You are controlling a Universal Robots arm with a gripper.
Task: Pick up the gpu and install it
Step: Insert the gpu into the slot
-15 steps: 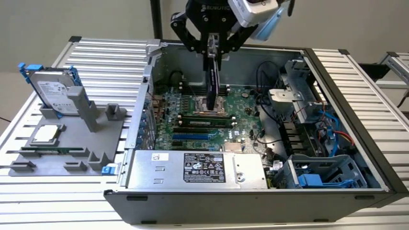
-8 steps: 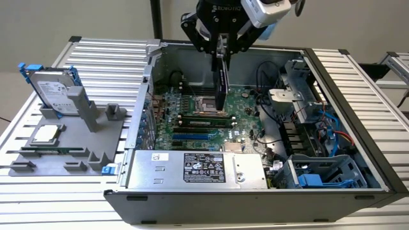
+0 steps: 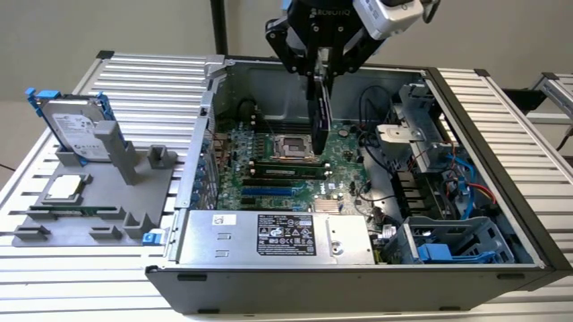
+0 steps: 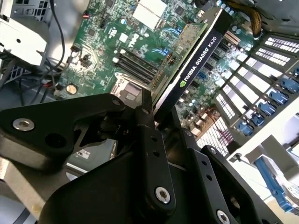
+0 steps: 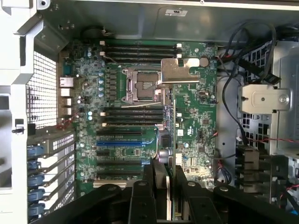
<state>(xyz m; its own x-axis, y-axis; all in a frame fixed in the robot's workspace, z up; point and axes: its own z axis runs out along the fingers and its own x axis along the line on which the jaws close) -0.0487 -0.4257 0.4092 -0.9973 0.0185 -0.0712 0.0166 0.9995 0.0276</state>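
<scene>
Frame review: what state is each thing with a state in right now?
tool: shut on the gpu
gpu: held edge-down above the motherboard, not seated
computer case: open, insides exposed
hard drive: standing upright in the grey holder

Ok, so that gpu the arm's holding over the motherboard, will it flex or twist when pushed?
Probably stiff: the gpu hangs straight and edge-down from the jaws, shut on its top edge, without sagging. Likely fragile: bare green circuit board shows on one face. It might pivot if pushed off-centre, since the jaws grip just a narrow part of it.
</scene>
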